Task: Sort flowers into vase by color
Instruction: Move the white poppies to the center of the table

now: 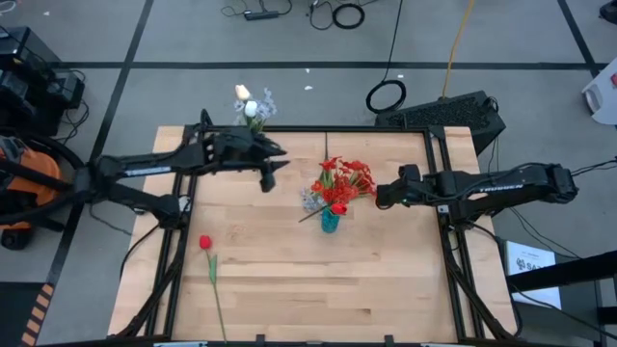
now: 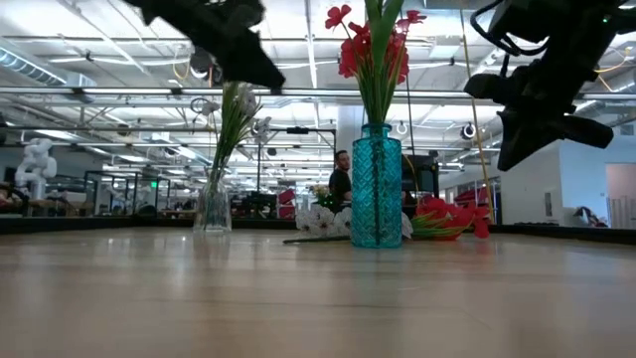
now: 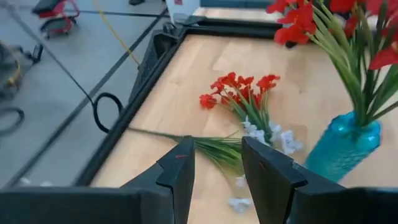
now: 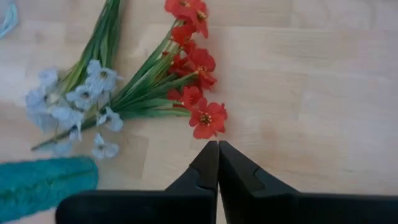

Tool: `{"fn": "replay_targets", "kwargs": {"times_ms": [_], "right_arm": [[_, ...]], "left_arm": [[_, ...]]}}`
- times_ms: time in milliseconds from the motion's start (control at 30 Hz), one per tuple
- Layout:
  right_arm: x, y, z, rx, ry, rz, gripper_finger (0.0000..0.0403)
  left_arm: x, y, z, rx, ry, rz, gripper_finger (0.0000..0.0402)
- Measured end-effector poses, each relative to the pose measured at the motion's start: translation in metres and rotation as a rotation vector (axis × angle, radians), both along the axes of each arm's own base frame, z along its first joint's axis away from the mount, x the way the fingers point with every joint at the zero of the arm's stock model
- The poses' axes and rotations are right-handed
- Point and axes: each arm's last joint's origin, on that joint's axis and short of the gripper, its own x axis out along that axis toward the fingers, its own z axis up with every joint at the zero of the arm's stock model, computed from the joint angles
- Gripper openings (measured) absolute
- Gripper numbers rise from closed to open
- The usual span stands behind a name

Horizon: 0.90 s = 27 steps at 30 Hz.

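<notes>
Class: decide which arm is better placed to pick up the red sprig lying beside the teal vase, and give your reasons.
Right, probably. The right gripper, fingers shut, hovers just beside the red sprig by the teal vase. The left gripper, open, sits farther away across the vase.

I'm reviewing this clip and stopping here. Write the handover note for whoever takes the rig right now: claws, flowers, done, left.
Left claw: open, empty, raised over the table's far left, near the clear vase.
Right claw: shut, empty, just above the loose red spray.
Done: red flowers stand in the teal vase; white and pale sprigs are in the clear vase.
Left: red spray and pale blue sprig lying beside the teal vase, plus a single red flower at the near left of the table.
</notes>
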Motion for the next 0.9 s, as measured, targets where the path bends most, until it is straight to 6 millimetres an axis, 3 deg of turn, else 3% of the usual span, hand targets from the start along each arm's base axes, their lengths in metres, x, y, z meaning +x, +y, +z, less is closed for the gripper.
{"fn": "replay_targets", "kwargs": {"times_ms": [233,433,533,700,900], "right_arm": [[0.000,0.001,0.002,0.012,-0.001,0.069,0.0001],[0.000,0.001,0.003,0.014,-0.008,0.088,0.0001],[0.001,0.001,0.003,0.013,-0.021,0.088,0.0001],[0.003,0.001,0.004,0.012,-0.039,0.088,0.0001],[0.004,0.001,0.005,0.011,-0.053,0.088,0.0001]], "left_arm": [[0.051,0.024,0.020,0.201,0.219,-0.073,0.0138],[0.090,0.045,0.039,0.397,0.265,-0.160,0.0138],[0.105,0.051,0.038,0.514,0.319,-0.239,0.0138],[0.124,0.060,0.010,0.668,0.461,-0.386,0.0138],[0.137,0.078,-0.025,0.661,0.548,-0.428,0.0138]]}}
